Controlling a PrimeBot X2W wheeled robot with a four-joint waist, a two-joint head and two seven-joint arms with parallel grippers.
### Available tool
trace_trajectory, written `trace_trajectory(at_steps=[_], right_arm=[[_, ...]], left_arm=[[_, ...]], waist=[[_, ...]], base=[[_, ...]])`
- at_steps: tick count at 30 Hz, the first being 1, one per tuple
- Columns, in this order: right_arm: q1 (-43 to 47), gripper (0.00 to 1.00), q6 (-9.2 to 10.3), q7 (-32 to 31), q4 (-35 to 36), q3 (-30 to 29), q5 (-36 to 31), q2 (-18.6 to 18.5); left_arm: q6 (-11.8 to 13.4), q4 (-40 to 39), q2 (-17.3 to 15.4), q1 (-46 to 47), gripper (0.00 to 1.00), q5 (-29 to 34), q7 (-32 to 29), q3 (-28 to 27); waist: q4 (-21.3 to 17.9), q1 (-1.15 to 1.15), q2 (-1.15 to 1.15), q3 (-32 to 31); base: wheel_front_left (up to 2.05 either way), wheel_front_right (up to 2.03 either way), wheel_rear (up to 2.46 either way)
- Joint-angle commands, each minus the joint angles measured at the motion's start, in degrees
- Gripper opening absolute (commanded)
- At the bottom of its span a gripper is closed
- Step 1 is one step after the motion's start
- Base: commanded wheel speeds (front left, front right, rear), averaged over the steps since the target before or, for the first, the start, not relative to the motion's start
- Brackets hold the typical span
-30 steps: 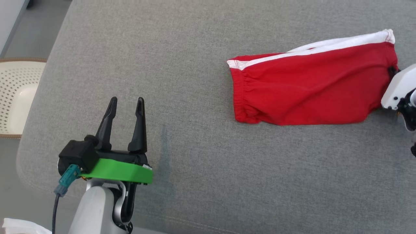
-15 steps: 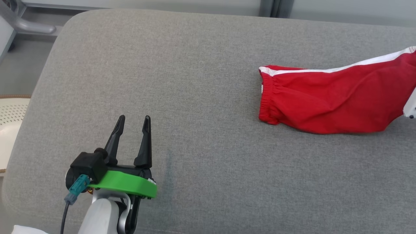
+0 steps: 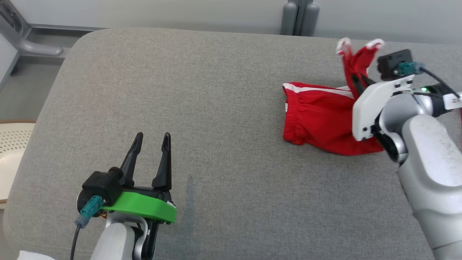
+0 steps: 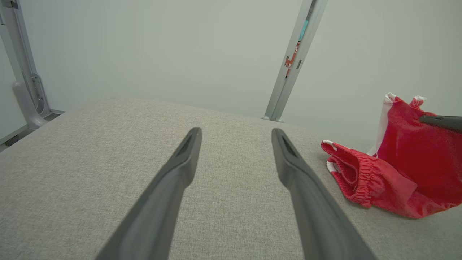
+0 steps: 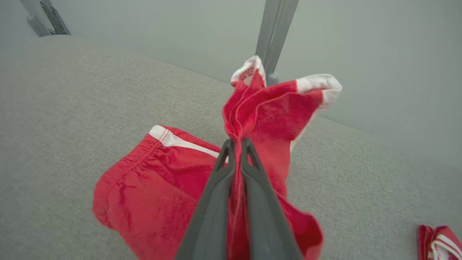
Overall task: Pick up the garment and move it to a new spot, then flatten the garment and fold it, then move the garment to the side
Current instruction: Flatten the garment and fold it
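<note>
On the grey cushion (image 3: pixel 216 108), far right, red shorts (image 3: pixel 317 126) lie with one end lifted, pinched between the closed right gripper (image 3: pixel 356 79). The left gripper (image 3: pixel 152 137) hovers spread wide, holding nothing, over bare cushion. A perforated basket (image 3: pixel 11 144) sits beyond the left edge.

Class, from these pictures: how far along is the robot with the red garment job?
Done: right gripper shut on one raised end of the garment. In hand: the lift; its elastic end lies on the grey cushion. Apparently left: finishing the fold, setting aside. The left gripper is open, empty.
</note>
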State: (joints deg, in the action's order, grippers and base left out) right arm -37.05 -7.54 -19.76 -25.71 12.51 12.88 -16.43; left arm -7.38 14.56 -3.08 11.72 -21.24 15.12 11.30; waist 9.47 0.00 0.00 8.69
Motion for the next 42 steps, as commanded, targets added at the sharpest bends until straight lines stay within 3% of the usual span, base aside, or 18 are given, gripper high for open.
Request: trace_trajectory(at_steps=[1,8,18,19,20,26,29,33,37,38,39,40,42], right_arm=[[0.2,0.00,0.12,-0.7,-0.2,1.0,-0.3,1.0],[-2.6,0.00,0.12,-1.4,-8.1,1.8,-3.1,7.1],[-4.6,0.00,0.12,1.6,-17.5,0.2,-6.6,11.8],[-4.7,0.25,0.12,1.7,-18.0,0.6,-5.8,12.0],[-4.6,1.00,0.12,1.8,-18.1,1.2,-4.9,12.3],[-3.2,1.00,0.11,2.5,-10.8,6.8,11.8,13.0],[-2.5,1.00,0.13,2.5,-5.4,7.3,17.9,10.2],[-0.7,1.00,0.10,4.3,-1.0,5.0,18.4,5.5],[2.0,1.00,0.10,8.1,-2.0,-0.7,13.0,2.0],[2.9,0.93,0.09,8.8,-3.0,-1.9,10.8,1.5],[3.5,0.35,0.09,9.3,-3.8,-2.8,9.3,1.5],[4.0,0.00,0.09,10.5,-4.7,-3.9,7.4,1.5],[5.3,0.00,0.09,11.7,-6.6,-4.5,3.7,1.7]], left_arm=[[-0.1,0.0,-0.3,-0.4,1.00,-0.3,0.0,0.1],[-0.1,0.3,-0.2,0.8,1.00,-1.1,0.0,1.2],[-0.1,0.4,-0.1,0.4,1.00,-1.3,0.0,0.9],[-0.1,0.4,-0.1,0.3,1.00,-1.2,0.0,0.8],[-0.1,0.5,-0.1,0.2,1.00,-1.2,0.0,0.8],[-0.1,0.3,-0.1,-0.7,1.00,-0.8,0.0,0.3],[-0.1,0.3,-0.1,-1.1,1.00,-0.7,0.0,0.1],[-0.1,0.1,-0.1,-1.6,1.00,-0.7,0.0,-0.2],[-0.1,-0.1,-0.1,-1.5,1.00,-0.9,0.0,0.5],[-0.1,-0.1,0.0,-1.4,1.00,-1.0,0.0,0.6],[-0.1,-0.2,0.0,-1.3,1.00,-1.1,0.0,0.8],[-0.1,-0.3,0.0,-1.0,1.00,-1.2,0.0,1.0],[-0.1,-0.4,0.0,-0.4,1.00,-1.4,0.0,1.3]], waist=[[0.2,0.00,0.00,0.1],[2.3,0.00,0.00,0.5],[4.0,0.00,0.00,0.1],[3.9,0.00,0.00,0.0],[4.0,0.00,0.00,-0.1],[2.7,0.00,0.00,-1.0],[1.7,0.00,0.00,-1.7],[0.4,0.00,0.00,-2.4],[-0.1,0.00,0.00,-2.5],[0.0,0.00,0.00,-2.4],[0.0,0.00,0.00,-2.3],[0.1,0.00,0.00,-2.0],[0.5,0.00,0.00,-1.4]], base=[[0.00,0.00,0.00],[0.00,0.00,0.00],[0.00,0.00,0.00],[0.00,0.00,0.00],[0.00,0.00,0.00],[0.00,0.00,0.00],[0.00,0.00,0.00],[0.00,0.00,0.00],[0.00,0.00,0.00],[0.00,0.00,0.00],[0.00,0.00,0.00],[0.00,0.00,0.00],[0.00,0.00,0.00]])
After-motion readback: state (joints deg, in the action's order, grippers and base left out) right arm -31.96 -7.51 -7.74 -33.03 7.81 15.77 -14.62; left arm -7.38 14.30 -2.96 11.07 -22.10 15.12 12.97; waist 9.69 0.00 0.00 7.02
